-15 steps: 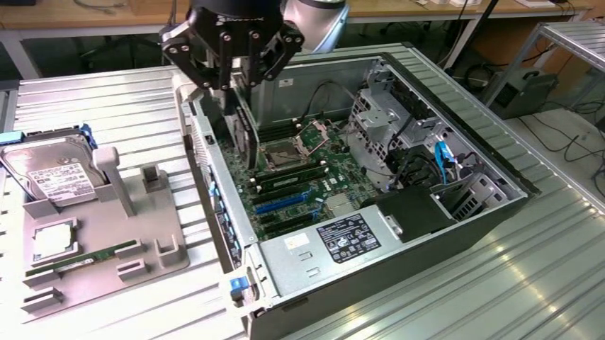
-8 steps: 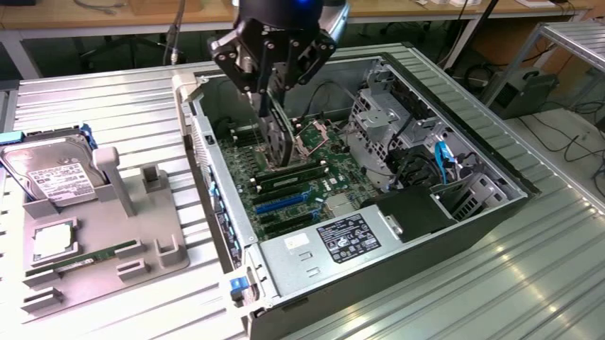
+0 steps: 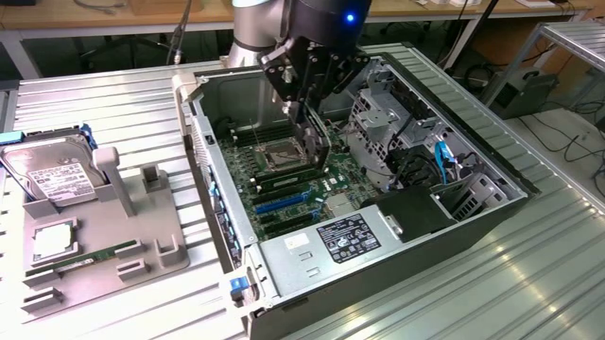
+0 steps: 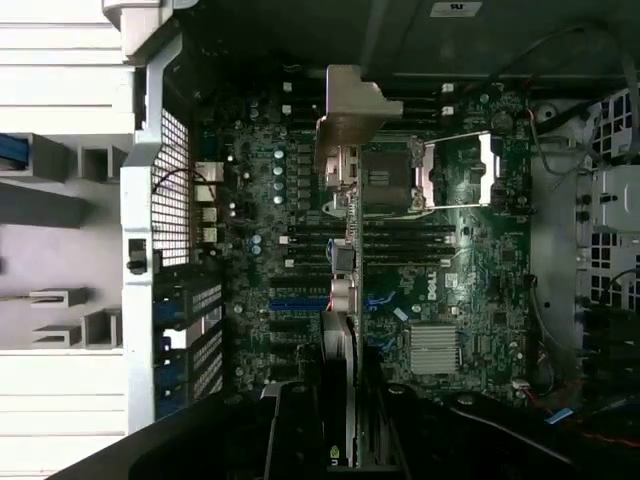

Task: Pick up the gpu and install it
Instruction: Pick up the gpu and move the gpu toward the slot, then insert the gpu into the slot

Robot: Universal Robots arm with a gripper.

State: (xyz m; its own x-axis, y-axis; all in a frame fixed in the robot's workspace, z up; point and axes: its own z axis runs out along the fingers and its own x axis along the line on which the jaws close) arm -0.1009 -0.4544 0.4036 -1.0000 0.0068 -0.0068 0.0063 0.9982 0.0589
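Jaws clamped on one gpu [image 4: 340, 265], over one motherboard [image 4: 450, 285]

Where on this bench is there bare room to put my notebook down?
Bare ribbed table lies at the exterior view's lower right, beside the computer case, and behind the grey holder, toward the exterior view's upper left. Crowded: the holder carries a hard drive, and inside the case the fingers hold the gpu over the motherboard.

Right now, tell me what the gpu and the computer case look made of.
The gpu: dark matte circuit board, apparently fibreglass laminate, with a dull silvery bracket that looks like sheet metal. The computer case: probably steel sheet, bare grey inside, with folded edges and punched vents.
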